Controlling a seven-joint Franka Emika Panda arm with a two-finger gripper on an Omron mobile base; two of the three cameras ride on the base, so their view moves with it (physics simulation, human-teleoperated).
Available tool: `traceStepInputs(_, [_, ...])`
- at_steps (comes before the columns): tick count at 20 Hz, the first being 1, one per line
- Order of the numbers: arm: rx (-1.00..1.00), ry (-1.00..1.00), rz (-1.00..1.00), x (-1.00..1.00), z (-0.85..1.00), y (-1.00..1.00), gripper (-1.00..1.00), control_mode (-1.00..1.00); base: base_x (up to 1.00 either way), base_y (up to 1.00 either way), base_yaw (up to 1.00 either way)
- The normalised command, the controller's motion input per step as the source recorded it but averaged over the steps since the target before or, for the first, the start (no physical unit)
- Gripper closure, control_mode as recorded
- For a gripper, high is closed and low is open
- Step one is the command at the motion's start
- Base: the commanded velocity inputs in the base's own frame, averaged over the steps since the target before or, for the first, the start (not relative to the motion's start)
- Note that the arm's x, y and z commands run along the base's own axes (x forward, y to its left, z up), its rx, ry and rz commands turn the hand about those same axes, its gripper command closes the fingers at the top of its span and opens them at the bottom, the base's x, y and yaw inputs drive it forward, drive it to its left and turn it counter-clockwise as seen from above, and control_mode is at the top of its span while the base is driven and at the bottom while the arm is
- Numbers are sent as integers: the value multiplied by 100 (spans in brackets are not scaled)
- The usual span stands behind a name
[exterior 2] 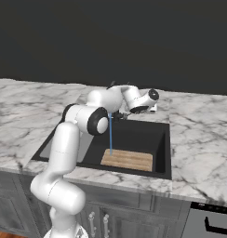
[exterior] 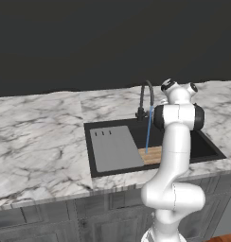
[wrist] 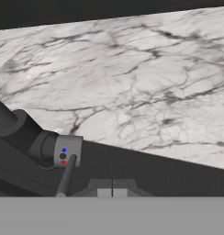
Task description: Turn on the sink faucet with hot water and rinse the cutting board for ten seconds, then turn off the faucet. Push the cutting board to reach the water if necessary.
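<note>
My claw (wrist: 112,192) was shut on nothing, just right of the faucet (wrist: 63,156) lever, handle pointing toward me; water (exterior 2: 110,135) struck the cutting board (exterior 2: 127,160) lying in the sink (exterior 2: 164,139)

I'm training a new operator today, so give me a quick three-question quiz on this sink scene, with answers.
1. True or false: water is running from the faucet.
2. Where does the stream land? A) on the cutting board B) on the grey panel C) on the marble countertop
3. Is the gripper open or shut, and what stands beside it in the hand view?

Key:
1. True.
2. A, near the board's edge in the sink.
3. Shut; the faucet's base with its lever, marked by blue and red dots.
</note>
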Motion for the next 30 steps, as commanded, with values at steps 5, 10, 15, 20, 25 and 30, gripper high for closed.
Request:
traceStepInputs(5, [0, 0, 0, 0, 0, 0, 100, -100, 0, 0, 0])
traceStepInputs(10, [0, 0, 0, 0, 0, 0, 100, -100, 0, 0, 0])
traceStepInputs(15, [0, 0, 0, 0, 0, 0, 100, -100, 0, 0, 0])
traceStepInputs(20, [0, 0, 0, 0, 0, 0, 100, -100, 0, 0, 0])
traceStepInputs(25, [0, 0, 0, 0, 0, 0, 100, -100, 0, 0, 0])
traceStepInputs(30, [0, 0, 0, 0, 0, 0, 100, -100, 0, 0, 0])
